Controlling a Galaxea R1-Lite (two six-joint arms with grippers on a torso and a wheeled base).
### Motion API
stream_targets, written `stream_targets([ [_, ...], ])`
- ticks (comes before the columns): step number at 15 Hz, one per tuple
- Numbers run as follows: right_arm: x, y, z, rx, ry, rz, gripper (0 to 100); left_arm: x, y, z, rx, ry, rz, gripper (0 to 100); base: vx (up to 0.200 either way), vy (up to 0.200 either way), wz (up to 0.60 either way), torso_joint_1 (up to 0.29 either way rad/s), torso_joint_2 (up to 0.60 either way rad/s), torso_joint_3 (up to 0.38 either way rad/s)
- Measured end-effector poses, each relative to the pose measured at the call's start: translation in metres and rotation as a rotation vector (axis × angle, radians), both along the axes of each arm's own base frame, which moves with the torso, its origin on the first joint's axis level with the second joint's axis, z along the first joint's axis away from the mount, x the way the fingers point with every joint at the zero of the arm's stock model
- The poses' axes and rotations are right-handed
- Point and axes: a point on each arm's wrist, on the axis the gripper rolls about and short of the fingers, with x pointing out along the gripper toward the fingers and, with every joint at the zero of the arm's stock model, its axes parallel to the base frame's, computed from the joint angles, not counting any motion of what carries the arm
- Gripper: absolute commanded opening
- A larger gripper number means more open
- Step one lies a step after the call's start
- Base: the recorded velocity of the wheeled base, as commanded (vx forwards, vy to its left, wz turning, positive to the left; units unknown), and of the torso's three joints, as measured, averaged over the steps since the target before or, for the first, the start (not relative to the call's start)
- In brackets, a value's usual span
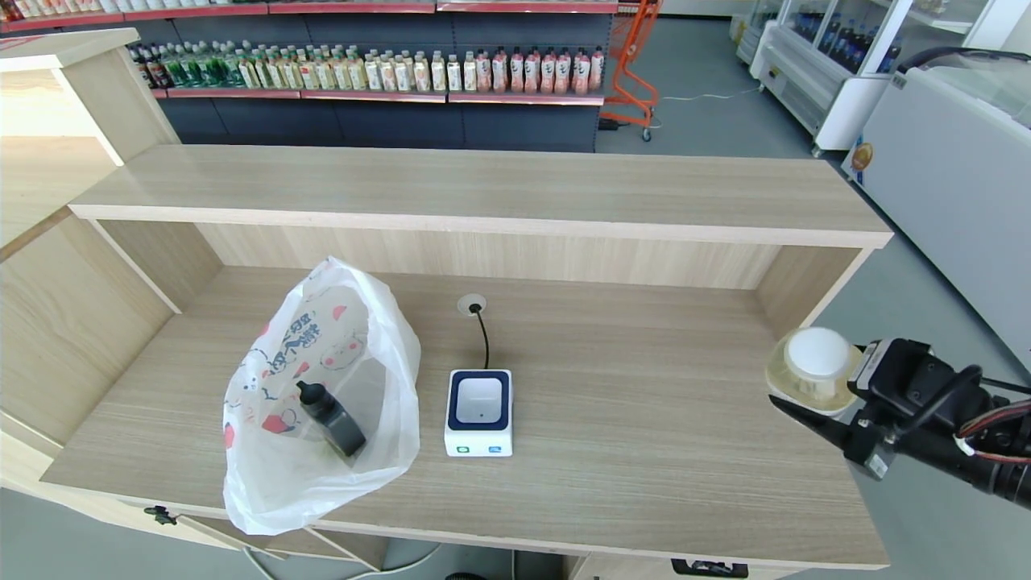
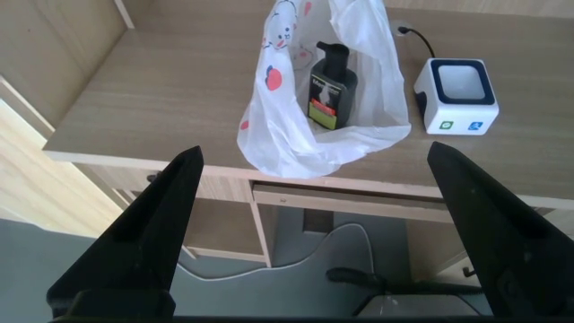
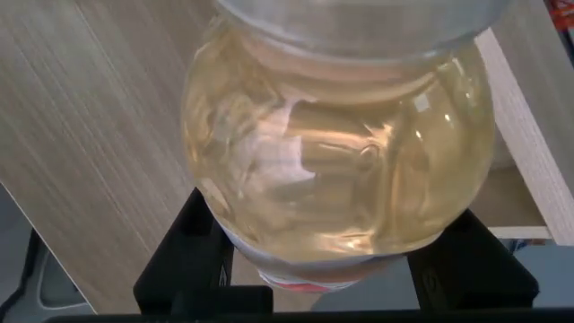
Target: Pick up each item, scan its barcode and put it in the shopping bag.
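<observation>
My right gripper (image 1: 813, 403) is shut on a clear bottle of pale yellow liquid with a white cap (image 1: 815, 364), held in the air off the counter's right end. Close up in the right wrist view, the bottle (image 3: 341, 152) sits between the two black fingers (image 3: 193, 265). A white shopping bag with printed figures (image 1: 322, 403) lies open on the counter's left part, with a black pump bottle (image 1: 332, 419) inside; both bag (image 2: 296, 135) and pump bottle (image 2: 330, 87) also appear in the left wrist view. My left gripper (image 2: 323, 233) hangs open above and out past the counter's front edge, nothing between its fingers.
A white barcode scanner with a dark blue frame (image 1: 479, 412) stands mid-counter, its cable running to a grommet (image 1: 472, 304) behind. A raised wooden ledge (image 1: 483, 193) borders the back, side walls close both ends. Store shelves and freezers stand beyond.
</observation>
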Motion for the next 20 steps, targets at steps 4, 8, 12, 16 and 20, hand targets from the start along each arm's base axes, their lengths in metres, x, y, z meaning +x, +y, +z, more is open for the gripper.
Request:
stream_targets([
  [4, 0.014, 0.001, 0.012, -0.034, -0.060, 0.006, 0, 0.000, 0.000, 0.000, 0.000, 0.000, 0.000, 100, 0.000, 0.000, 0.00, 0.000, 0.00, 0.000],
  [8, 0.017, 0.002, 0.012, -0.032, -0.060, 0.009, 0, 0.000, 0.000, 0.000, 0.001, 0.000, 0.000, 100, 0.000, 0.000, 0.00, 0.000, 0.00, 0.000],
  [12, 0.016, 0.003, 0.012, -0.020, -0.053, 0.044, 0, 0.000, 0.000, 0.000, -0.001, 0.000, 0.000, 100, 0.000, 0.200, 0.00, 0.002, 0.00, 0.002],
  [16, 0.017, 0.005, 0.010, 0.016, -0.030, 0.086, 0, 0.000, 0.000, 0.000, -0.001, 0.000, 0.000, 100, 0.000, 0.200, 0.00, 0.010, 0.00, 0.001],
  [20, 0.021, 0.006, 0.005, 0.028, -0.001, 0.106, 0, 0.000, 0.000, 0.000, 0.001, 0.000, 0.000, 100, 0.000, 0.200, 0.00, 0.000, 0.00, 0.001],
])
